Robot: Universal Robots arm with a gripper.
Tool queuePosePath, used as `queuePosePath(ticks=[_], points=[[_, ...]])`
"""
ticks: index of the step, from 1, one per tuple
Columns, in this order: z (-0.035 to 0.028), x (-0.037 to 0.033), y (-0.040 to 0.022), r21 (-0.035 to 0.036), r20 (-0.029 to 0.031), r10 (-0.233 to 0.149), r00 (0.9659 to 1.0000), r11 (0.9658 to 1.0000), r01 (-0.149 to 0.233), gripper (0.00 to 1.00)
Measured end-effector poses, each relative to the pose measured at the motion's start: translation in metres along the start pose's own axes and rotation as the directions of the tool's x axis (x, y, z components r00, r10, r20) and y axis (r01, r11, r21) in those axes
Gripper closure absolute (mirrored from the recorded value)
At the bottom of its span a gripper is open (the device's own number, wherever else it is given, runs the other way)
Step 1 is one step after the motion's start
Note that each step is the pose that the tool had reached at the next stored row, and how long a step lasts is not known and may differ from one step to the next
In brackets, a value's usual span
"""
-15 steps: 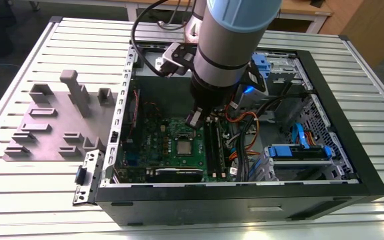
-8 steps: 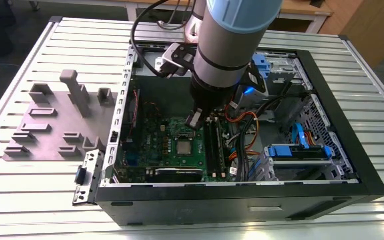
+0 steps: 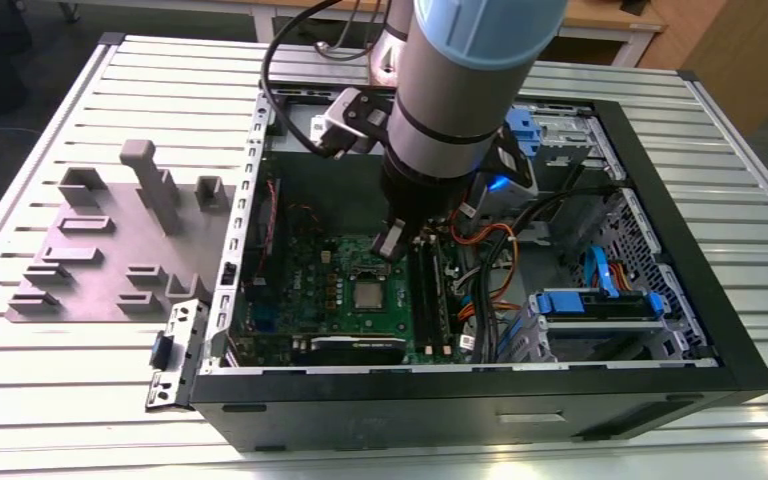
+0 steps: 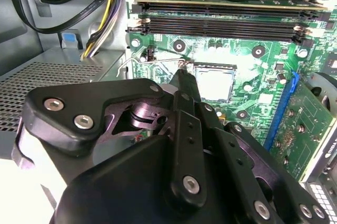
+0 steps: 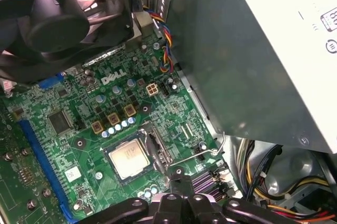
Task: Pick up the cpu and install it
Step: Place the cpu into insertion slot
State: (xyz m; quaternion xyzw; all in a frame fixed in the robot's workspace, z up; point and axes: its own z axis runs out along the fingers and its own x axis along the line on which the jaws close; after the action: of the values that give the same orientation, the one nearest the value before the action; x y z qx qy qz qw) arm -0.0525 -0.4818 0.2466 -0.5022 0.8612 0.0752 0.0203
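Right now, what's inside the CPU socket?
The cpu lies flat inside the socket frame on the motherboard, silvery top up. The socket contacts beneath it are covered. The gripper hangs just beside the frame.

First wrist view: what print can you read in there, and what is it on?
White logo on the green board: a brand mark, not quoted.
White sticker on the board: too small to read.
Label on the grey power supply box: cut off, blurred.
Chip markings: too faint.

I saw open room above the cpu, hemmed by the fan and memory slots.
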Motion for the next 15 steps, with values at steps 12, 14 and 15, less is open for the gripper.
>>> queuePosePath(ticks=[12,14,15], points=[[-0.0003,0.0017,-0.001,0.0001,-0.0002,0.0,1.0,1.0,0.0,0.89],[-0.0003,0.0018,-0.001,0.0003,-0.0005,0.0,1.0,1.0,0.0,0.89],[-0.0003,0.0018,-0.001,0.0006,-0.0009,0.0,1.0,1.0,0.0,0.89]])
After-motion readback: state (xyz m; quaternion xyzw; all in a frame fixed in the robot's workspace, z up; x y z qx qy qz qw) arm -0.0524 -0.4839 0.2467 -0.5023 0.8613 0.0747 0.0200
